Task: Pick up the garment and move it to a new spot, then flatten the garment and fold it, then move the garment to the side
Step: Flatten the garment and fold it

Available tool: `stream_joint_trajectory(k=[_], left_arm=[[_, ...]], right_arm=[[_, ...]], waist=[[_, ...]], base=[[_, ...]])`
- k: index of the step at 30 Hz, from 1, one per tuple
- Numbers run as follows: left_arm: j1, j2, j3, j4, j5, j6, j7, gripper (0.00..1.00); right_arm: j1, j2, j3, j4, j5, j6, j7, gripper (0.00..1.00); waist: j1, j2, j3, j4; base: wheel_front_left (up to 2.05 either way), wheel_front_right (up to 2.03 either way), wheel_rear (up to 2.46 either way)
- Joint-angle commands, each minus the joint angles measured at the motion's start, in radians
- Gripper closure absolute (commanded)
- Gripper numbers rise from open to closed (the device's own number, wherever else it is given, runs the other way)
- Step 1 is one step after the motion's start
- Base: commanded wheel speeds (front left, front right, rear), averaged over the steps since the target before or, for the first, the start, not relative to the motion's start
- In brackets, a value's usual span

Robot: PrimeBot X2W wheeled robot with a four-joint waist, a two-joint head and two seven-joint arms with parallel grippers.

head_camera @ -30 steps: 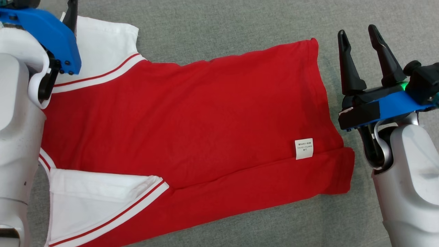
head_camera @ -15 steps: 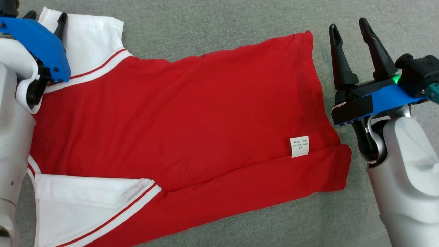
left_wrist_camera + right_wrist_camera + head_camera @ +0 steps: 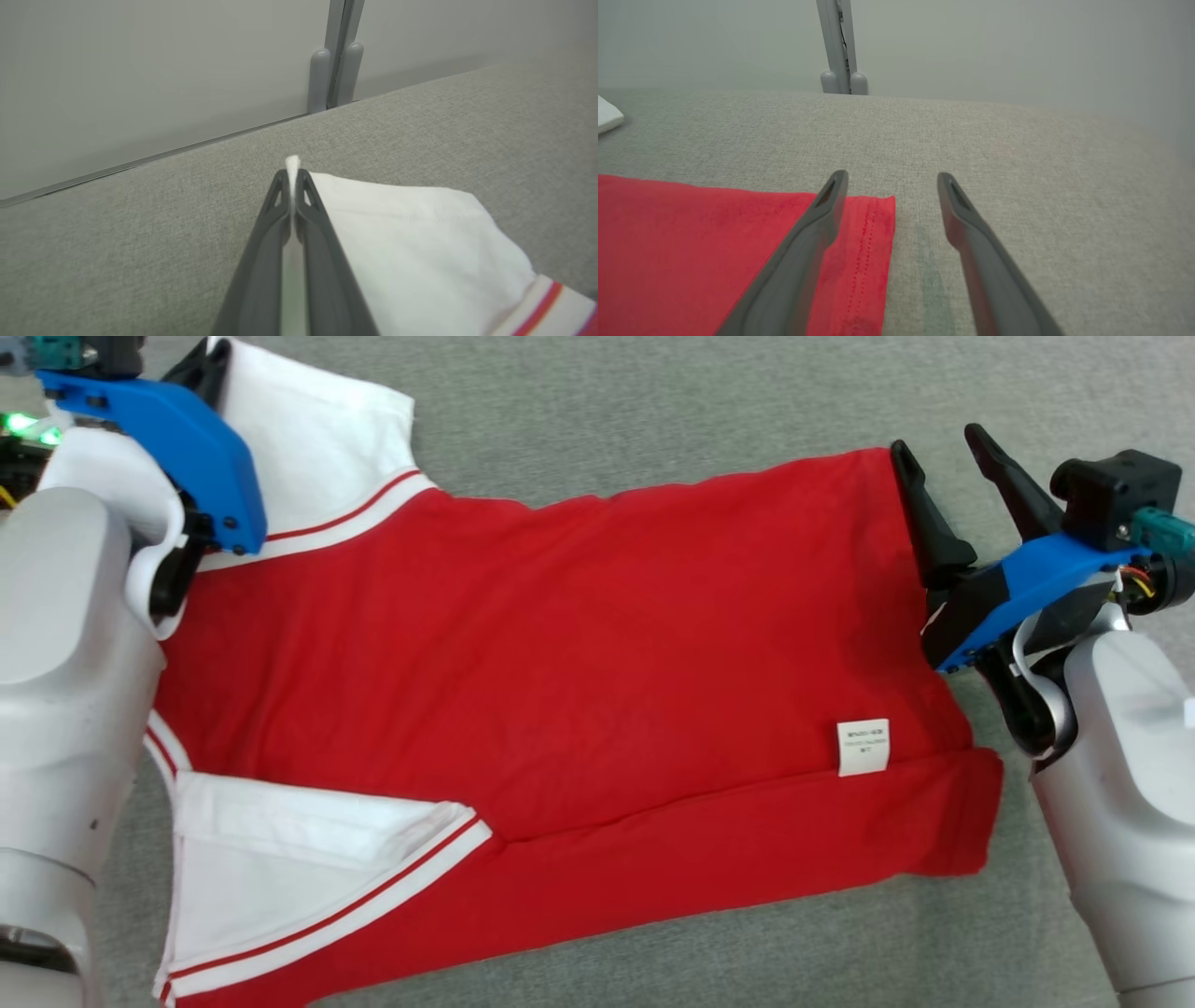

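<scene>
One wide grey fabric surface (image 3: pixel 653 401) holds the red shirt (image 3: pixel 560 663), lying flat in the middle. The left arm (image 3: pixel 65 663) reaches along its left side, and the left claw (image 3: pixel 292 175) pinches the corner of the far white sleeve (image 3: pixel 411 242). The right arm (image 3: pixel 1120 821) leans in, its right claw (image 3: pixel 892 179) spread wide at the far hem corner.

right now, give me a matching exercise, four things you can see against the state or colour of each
Things
1. left end effector
2. right end effector
3. care label
4. work surface

States
A. grey all over
B. open, straddling the hem edge of the garment
C. small and white, lying on red cloth
D. shut on the white sleeve

Pairs: 1-D, 2-B, 3-C, 4-A
</scene>
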Motion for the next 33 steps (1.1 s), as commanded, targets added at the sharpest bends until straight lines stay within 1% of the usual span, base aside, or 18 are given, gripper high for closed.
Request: stream_joint_trajectory(k=[1,9,10,11,12,15,18,23,25,30,33], left_arm=[[-0.016,-0.010,-0.014,-0.007,-0.010,0.000,-0.013,1.00],[-0.032,-0.032,-0.071,-0.022,-0.046,0.000,-0.060,1.00],[-0.032,-0.035,-0.076,-0.024,-0.051,0.000,-0.065,1.00],[-0.031,-0.037,-0.081,-0.026,-0.056,0.000,-0.071,1.00],[-0.032,-0.037,-0.087,-0.027,-0.060,0.000,-0.076,1.00],[-0.029,-0.041,-0.103,-0.033,-0.075,0.000,-0.098,1.00],[-0.015,-0.042,-0.112,-0.043,-0.095,0.000,-0.124,1.00],[0.029,-0.032,-0.125,-0.080,-0.130,0.000,-0.175,1.00],[0.043,-0.028,-0.127,-0.093,-0.136,0.000,-0.187,1.00],[0.131,0.001,-0.137,-0.176,-0.160,0.000,-0.237,1.00],[0.205,0.022,-0.134,-0.240,-0.171,0.010,-0.263,1.00]], right_arm=[[-0.022,-0.019,0.008,0.030,0.004,0.000,0.018,0.00],[-0.075,-0.049,0.057,0.173,0.013,0.000,0.054,0.00],[-0.080,-0.051,0.063,0.190,0.019,0.000,0.058,0.05],[-0.087,-0.053,0.073,0.204,0.023,0.000,0.062,0.89],[-0.088,-0.056,0.078,0.217,0.026,0.000,0.060,1.00],[-0.100,-0.061,0.082,0.244,0.041,0.000,0.040,1.00],[-0.112,-0.068,0.076,0.262,0.047,0.000,-0.003,1.00],[-0.097,-0.068,0.070,0.297,0.036,0.000,-0.079,1.00],[-0.089,-0.067,0.072,0.305,0.036,0.000,-0.089,1.00],[-0.045,-0.073,0.075,0.316,0.041,0.000,-0.152,1.00],[-0.013,-0.077,0.065,0.317,0.045,0.000,-0.182,1.00]], waist=[[0.0000,0.0000,0.005,0.019],[0.0000,0.0000,0.008,0.073],[0.0000,0.0000,0.007,0.078],[0.0000,0.0000,0.005,0.082],[0.0000,0.0000,0.003,0.086],[0.0000,0.0000,-0.009,0.094],[0.0000,0.0000,-0.029,0.102],[0.0000,0.0000,-0.071,0.117],[0.0000,0.0000,-0.080,0.120],[0.0000,0.0000,-0.122,0.139],[0.0000,0.0000,-0.147,0.149]], base=[[0.00,0.00,0.00],[0.00,0.00,0.00],[0.00,0.00,0.00],[0.00,0.00,0.00],[0.00,0.00,0.00],[0.00,0.00,0.00],[0.00,0.00,0.00],[0.00,0.00,0.00],[0.00,0.00,0.00],[0.00,0.00,0.00],[0.00,0.00,0.00]])
